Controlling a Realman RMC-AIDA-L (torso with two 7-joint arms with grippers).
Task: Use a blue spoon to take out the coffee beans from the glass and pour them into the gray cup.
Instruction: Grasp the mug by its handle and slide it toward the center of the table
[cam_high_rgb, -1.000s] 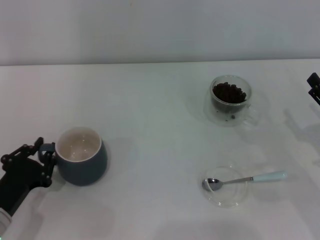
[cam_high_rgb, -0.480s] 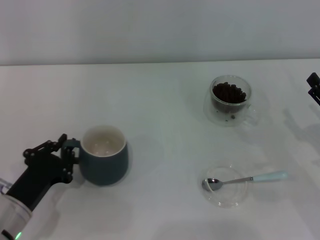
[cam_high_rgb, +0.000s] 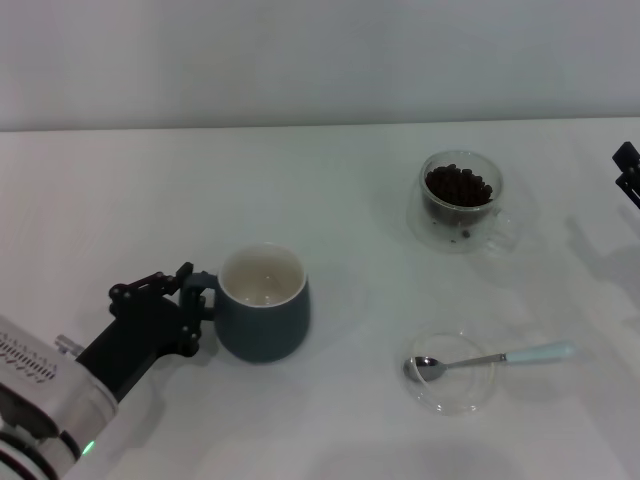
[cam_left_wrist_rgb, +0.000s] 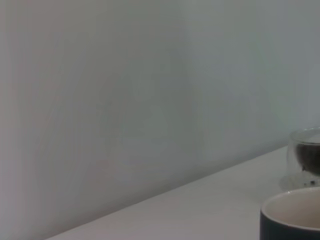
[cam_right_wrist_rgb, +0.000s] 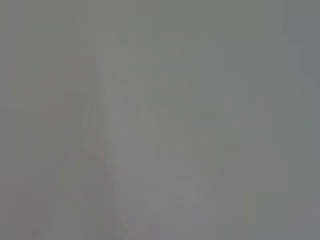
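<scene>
The gray cup (cam_high_rgb: 263, 303) stands upright at lower centre-left, white inside showing, its loop handle pointing left. The glass (cam_high_rgb: 461, 201), clear and handled, stands upright at upper right, holding dark coffee beans (cam_high_rgb: 459, 185). The blue spoon (cam_high_rgb: 490, 358) lies flat at lower right, metal bowl leftward, pale handle rightward.

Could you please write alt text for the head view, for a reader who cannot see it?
The left gripper is shut on the handle of a gray cup standing on a white table. To its right, a blue spoon lies across a clear dish, with a glass of coffee beans behind.
</scene>
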